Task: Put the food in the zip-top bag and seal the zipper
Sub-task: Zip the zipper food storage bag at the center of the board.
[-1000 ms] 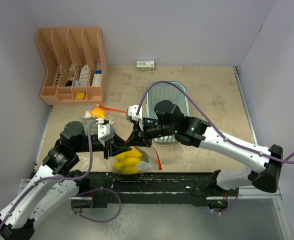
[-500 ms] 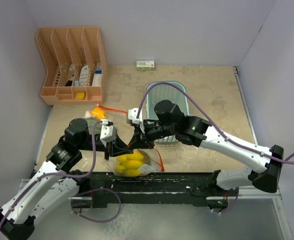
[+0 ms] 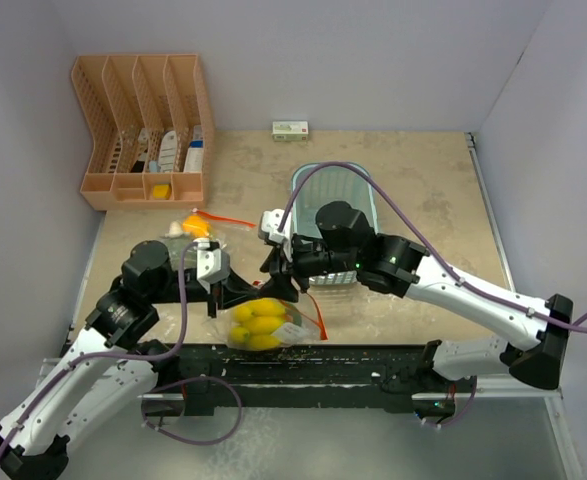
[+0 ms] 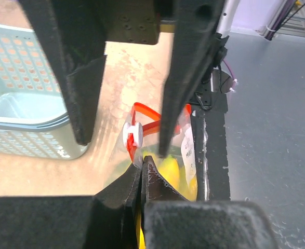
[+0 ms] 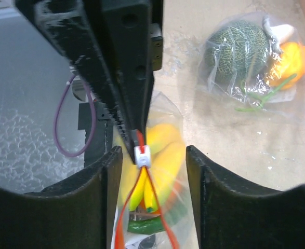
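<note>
A clear zip-top bag (image 3: 265, 325) with a red zipper strip (image 5: 122, 228) hangs near the table's front edge. It holds yellow bananas (image 5: 162, 150) and a long green vegetable (image 5: 147, 224). My left gripper (image 4: 142, 162) is shut on the bag's top edge just beside the white slider (image 5: 142, 155). My right gripper (image 5: 154, 153) stands open, its jaws on either side of the slider without touching it. A round green head (image 5: 238, 49) and a small orange fruit (image 5: 292, 57) lie in a second clear bag (image 3: 188, 235) further back on the left.
A light blue mesh basket (image 3: 335, 215) stands behind the right gripper. A peach desk organizer (image 3: 143, 130) sits at the back left, and a small box (image 3: 290, 129) at the back wall. The black front rail (image 3: 303, 360) runs right below the hanging bag.
My right gripper has opened and let go of the slider. My left gripper closed on the bag's edge and still holds it; the bag swung slightly.
</note>
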